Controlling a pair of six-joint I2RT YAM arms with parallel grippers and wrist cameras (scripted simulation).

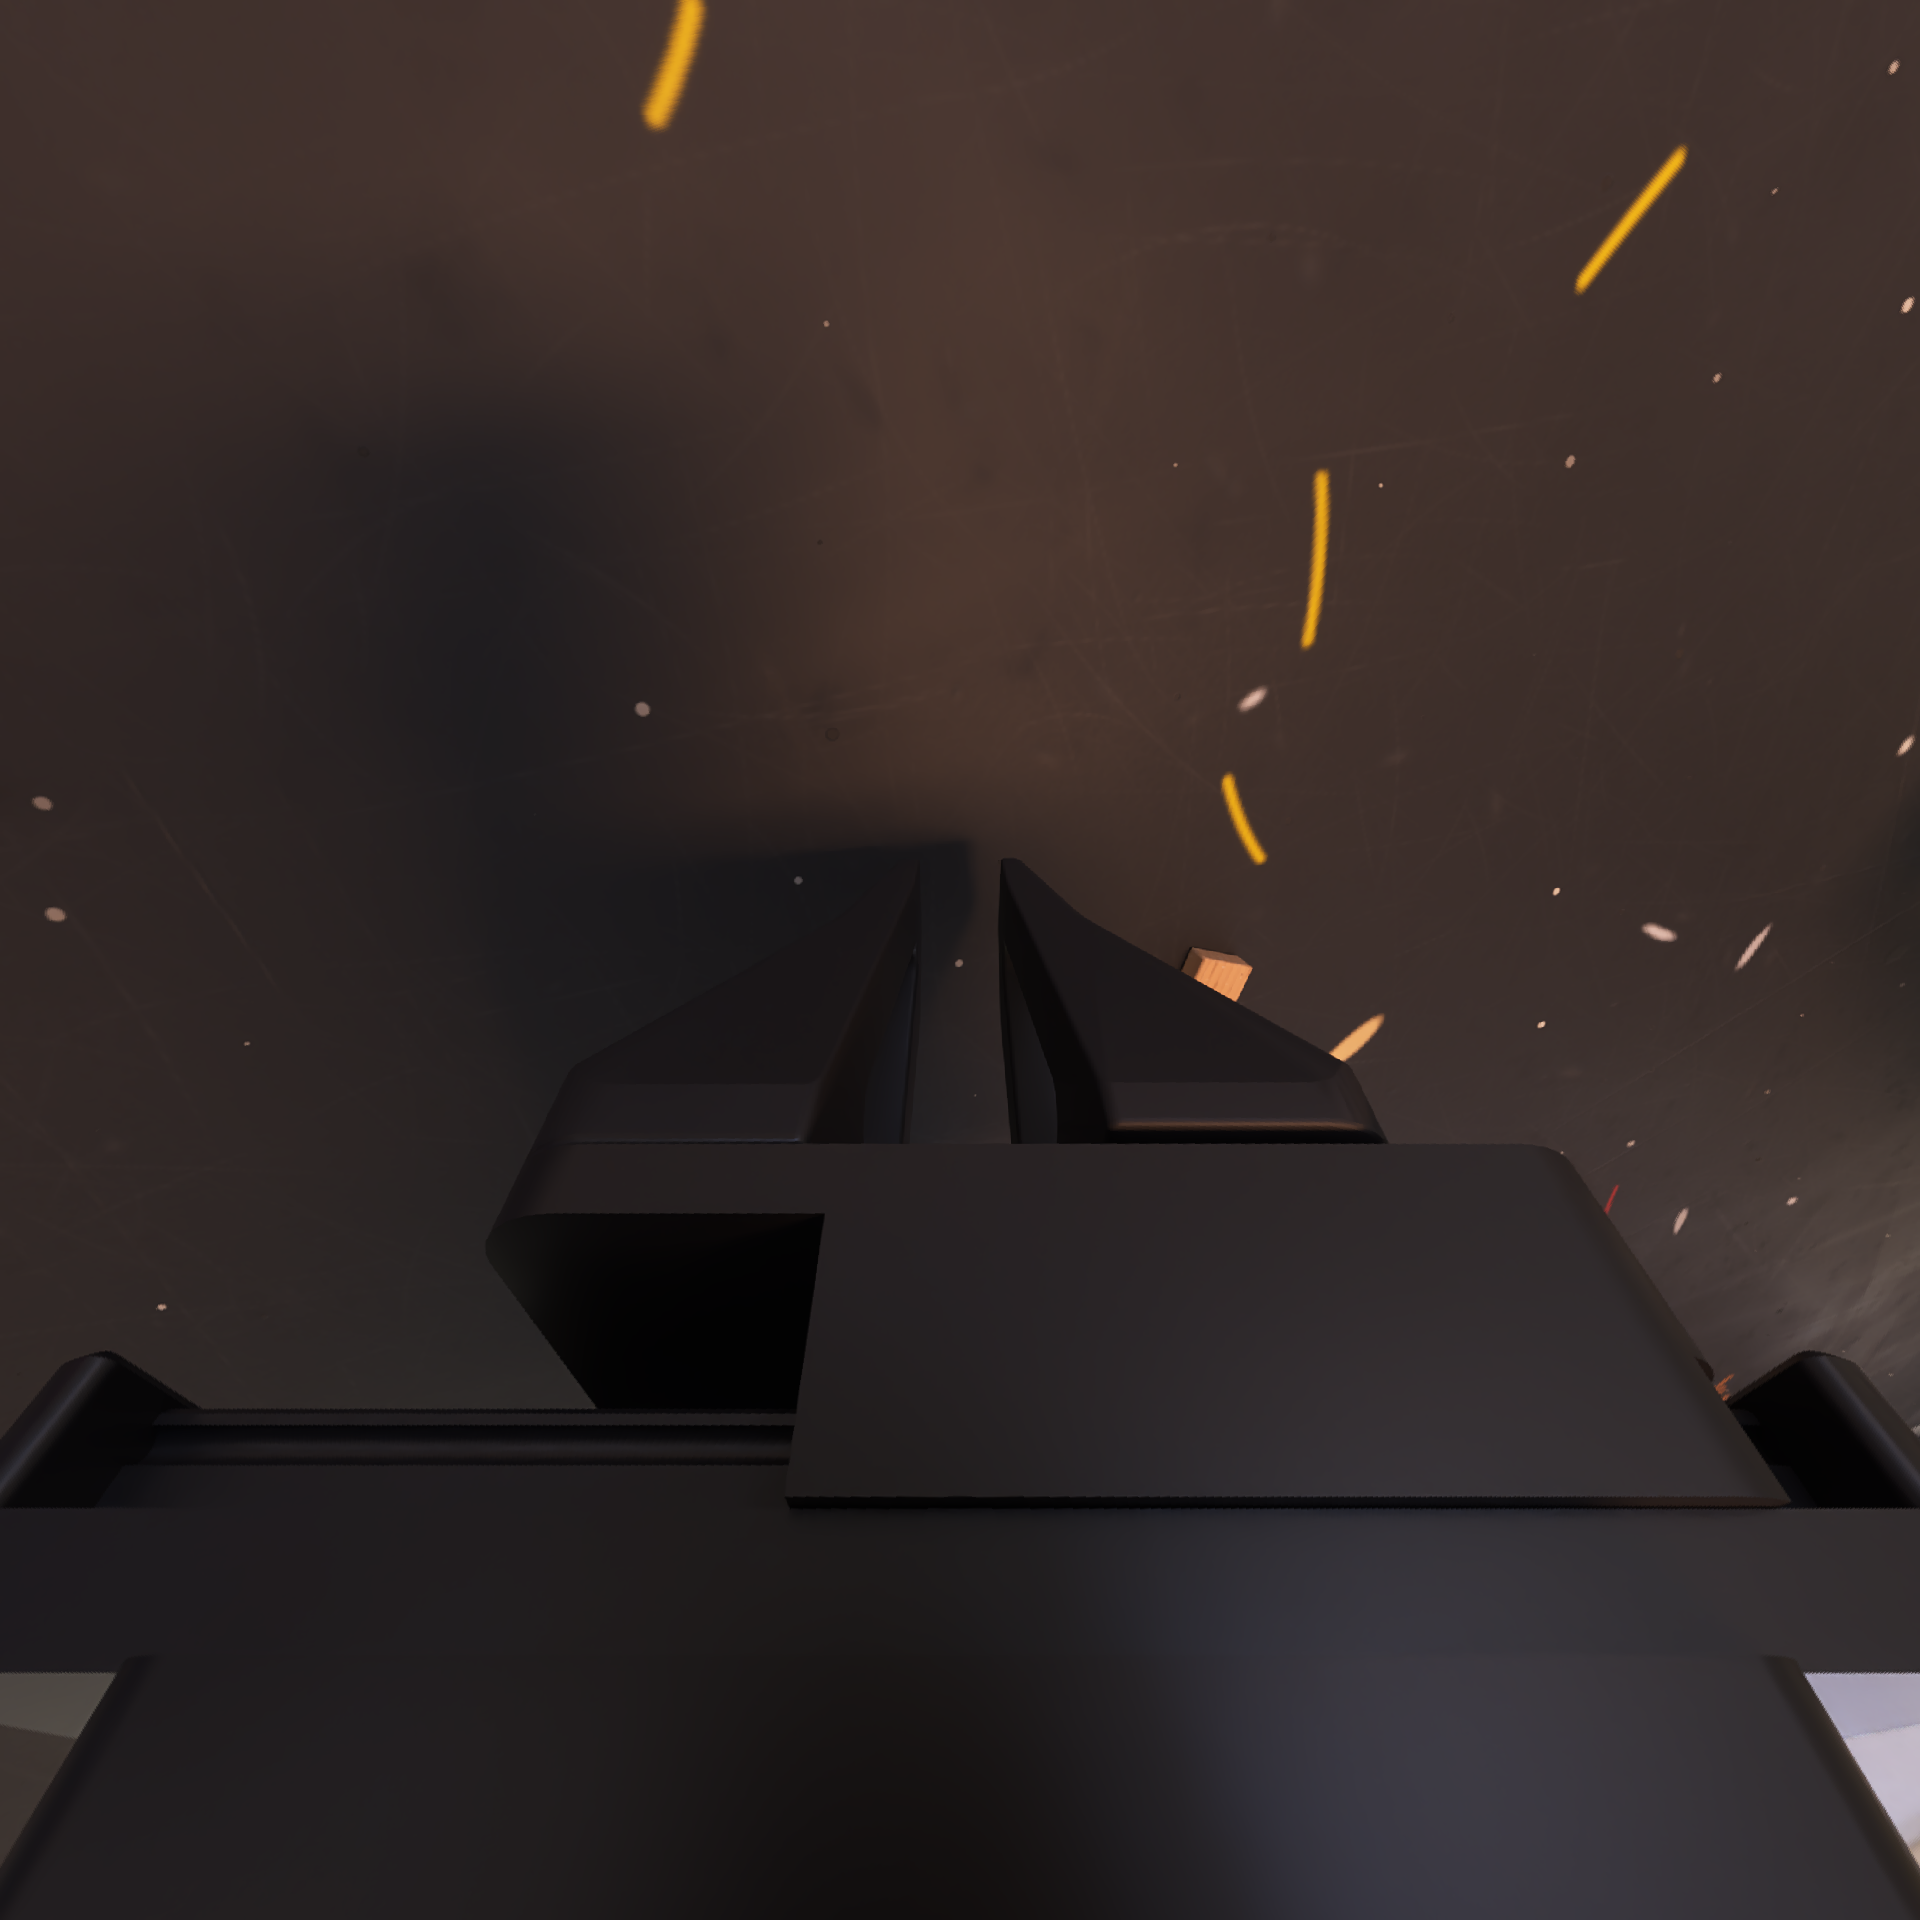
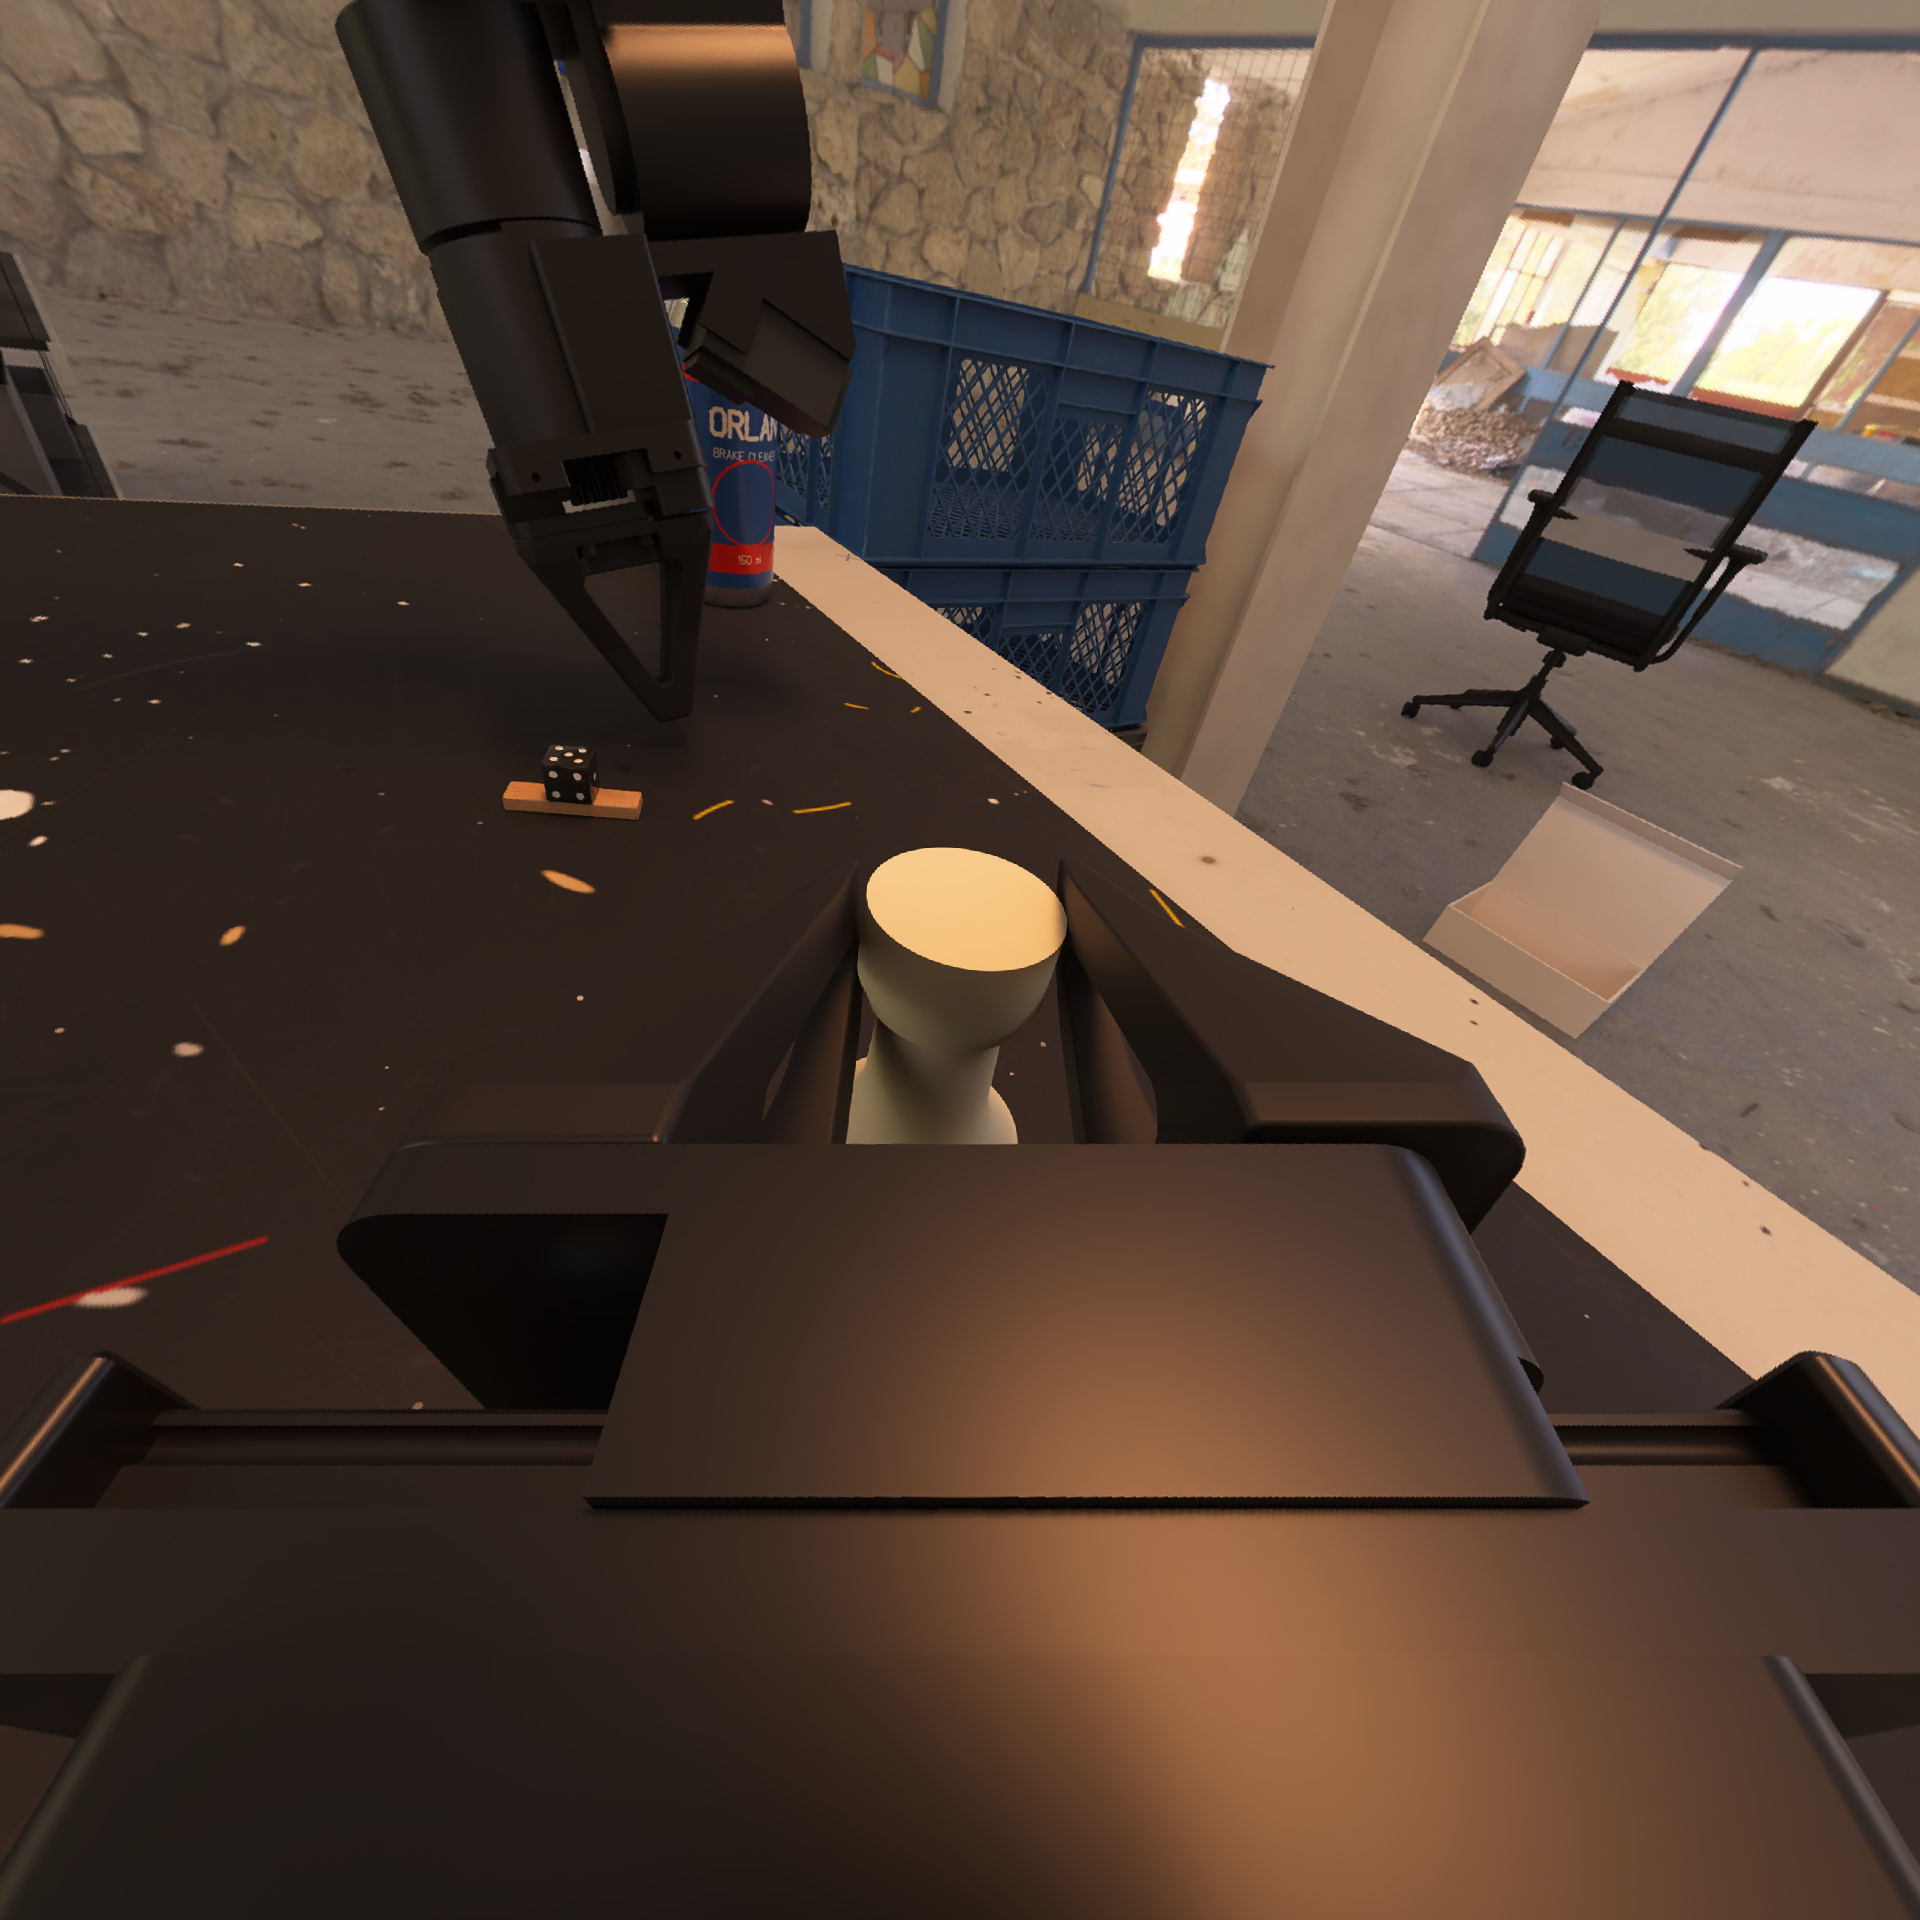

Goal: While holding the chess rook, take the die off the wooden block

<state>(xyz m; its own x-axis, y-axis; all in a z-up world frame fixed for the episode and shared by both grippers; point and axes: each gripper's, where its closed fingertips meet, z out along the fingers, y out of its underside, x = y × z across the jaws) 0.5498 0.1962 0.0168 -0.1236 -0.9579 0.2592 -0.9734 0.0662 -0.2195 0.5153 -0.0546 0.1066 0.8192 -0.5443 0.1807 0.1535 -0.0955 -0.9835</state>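
A black die (image 2: 569, 774) with white dots sits on a thin wooden block (image 2: 618, 802) lying flat on the dark table (image 2: 260, 1039). My right gripper (image 2: 961, 914) is shut on a cream chess rook (image 2: 961, 935), held above the table, nearer than the block and to its right. My left gripper (image 2: 670, 712) hangs tip-down just beyond and to the right of the die, not touching it. In the left wrist view, my left gripper (image 1: 961, 873) has its jaws nearly together with nothing between them. One end of the wooden block (image 1: 1218, 972) peeks out beside the right finger; the die is hidden there.
A blue spray can (image 2: 740, 499) stands on the table behind the left gripper. The table's pale edge (image 2: 1039, 748) runs diagonally on the right. Beyond it are stacked blue crates (image 2: 1039, 436), a pillar (image 2: 1351, 364), an office chair (image 2: 1631, 561) and an open cardboard box (image 2: 1569, 914) on the floor.
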